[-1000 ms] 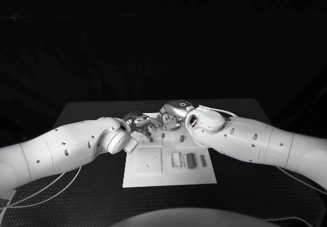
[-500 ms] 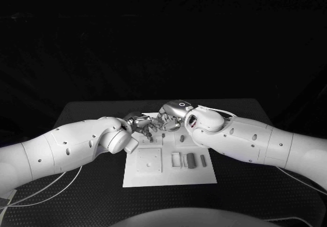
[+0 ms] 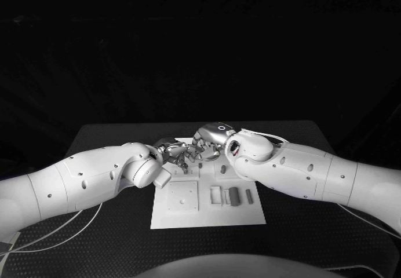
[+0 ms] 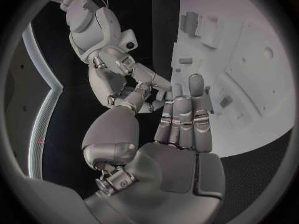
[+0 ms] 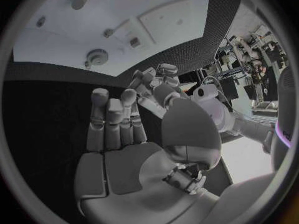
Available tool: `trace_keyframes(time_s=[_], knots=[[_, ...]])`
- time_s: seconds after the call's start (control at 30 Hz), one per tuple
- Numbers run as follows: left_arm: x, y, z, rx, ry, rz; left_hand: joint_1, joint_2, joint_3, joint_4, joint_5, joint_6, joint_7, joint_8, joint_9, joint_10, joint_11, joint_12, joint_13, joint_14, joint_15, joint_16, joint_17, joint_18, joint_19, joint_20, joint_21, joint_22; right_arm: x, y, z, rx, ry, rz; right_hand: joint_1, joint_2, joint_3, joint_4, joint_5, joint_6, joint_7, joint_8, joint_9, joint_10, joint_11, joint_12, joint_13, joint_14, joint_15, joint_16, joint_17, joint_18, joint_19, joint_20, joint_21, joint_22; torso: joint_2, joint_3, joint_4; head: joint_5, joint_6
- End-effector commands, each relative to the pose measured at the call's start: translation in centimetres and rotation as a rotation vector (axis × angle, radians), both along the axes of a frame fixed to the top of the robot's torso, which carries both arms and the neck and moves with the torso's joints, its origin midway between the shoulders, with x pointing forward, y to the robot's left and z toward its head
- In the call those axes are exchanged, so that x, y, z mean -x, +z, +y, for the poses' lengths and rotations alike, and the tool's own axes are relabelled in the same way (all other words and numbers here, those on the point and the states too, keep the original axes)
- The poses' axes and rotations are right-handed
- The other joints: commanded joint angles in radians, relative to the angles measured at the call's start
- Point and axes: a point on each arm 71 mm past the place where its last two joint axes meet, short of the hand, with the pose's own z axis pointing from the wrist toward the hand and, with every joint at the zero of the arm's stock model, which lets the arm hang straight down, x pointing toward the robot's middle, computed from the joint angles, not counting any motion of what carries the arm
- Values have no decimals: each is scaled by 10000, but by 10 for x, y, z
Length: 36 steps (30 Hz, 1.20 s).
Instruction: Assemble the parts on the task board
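From the head view, the two silver many-fingered hands meet above the far edge of the flat white task board (image 3: 209,215), which lies in the middle of the black table (image 3: 100,134). The left hand (image 3: 174,152) and the right hand (image 3: 211,139) have their fingertips bunched close together, but whether a part is pinched there I cannot tell. Near the board's near edge lie small grey bar-shaped parts (image 3: 234,197) side by side, next to a square raised plate (image 3: 181,197) toward the board's left edge.

In the left wrist view, the left hand (image 4: 181,134) has its long fingers straight and together, the thumb swung across toward the right hand (image 4: 127,77), whose fingertips reach in to touch or nearly touch it. The board (image 4: 249,69) lies beyond, with small pegs and blocks on it. No part is plainly visible between the tips.

In the right wrist view, the right hand (image 5: 118,144) shows its fingers extended side by side, thumb crossing to the left hand's fingertips (image 5: 152,79); the board (image 5: 124,15) lies behind with a round knob and small pieces.

This looks like a fingertip exchange or a shared alignment. To do it well, I judge one hand should stay steady while the other closes firmly, and neither should let go until the grip is sure, all of it kept over the board.
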Motion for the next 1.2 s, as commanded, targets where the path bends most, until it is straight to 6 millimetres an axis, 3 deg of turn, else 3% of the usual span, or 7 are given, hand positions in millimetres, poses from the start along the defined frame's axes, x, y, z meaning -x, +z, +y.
trace_keyframes(time_s=[0.03,0.23,0.33,0.67,1.2], knots=[[1,2,-3,298,-154,23,77,108,62,19,-41,58,20,-54,-17,19,19,-54,-30,59,8,54,-19,164,76,18,-25,146,0,-1,1,172,62,43,-33,16,26,32,26,145,79,49,8,-12,-64,22,-14,-1,-94,27,-6,124,22,-65,56,172,-1,-4,4,-2,-1],[1,2,-2,304,-147,15,439,652,213,-148,-29,122,16,-77,-44,66,22,-53,-119,58,12,69,-40,144,79,32,-27,174,-1,-2,-1,227,15,114,-39,29,32,39,24,144,81,46,7,-14,-62,19,-18,-5,-92,20,-10,123,16,-64,53,170,0,-4,2,-5,-6],[1,2,-1,302,-139,11,561,784,266,-212,-33,131,17,-91,-56,75,23,-53,-149,59,14,76,-46,139,82,31,-24,182,-1,-2,-1,236,16,125,-39,33,34,40,24,144,81,45,7,-14,-62,18,-19,-6,-91,18,-11,124,15,-64,53,169,-1,-3,-1,-3,-4],[-2,1,6,206,61,-7,726,805,390,-249,-44,105,42,-150,-96,53,42,-66,-216,50,31,81,-65,119,83,42,-22,187,-1,-3,-2,281,13,176,-40,45,41,41,23,143,82,43,6,-16,-61,16,-22,-9,-90,13,-14,123,10,-63,52,168,-1,6,3,-7,-9],[0,0,2,251,-195,131,746,832,456,-178,-37,155,36,-154,-110,65,47,-57,-264,35,38,85,-80,122,68,48,-32,186,-1,-4,1,287,51,231,-46,64,48,44,21,145,83,41,4,-16,-59,14,-27,-12,-88,6,-17,124,2,-61,50,166,2,10,-6,-30,-3]])
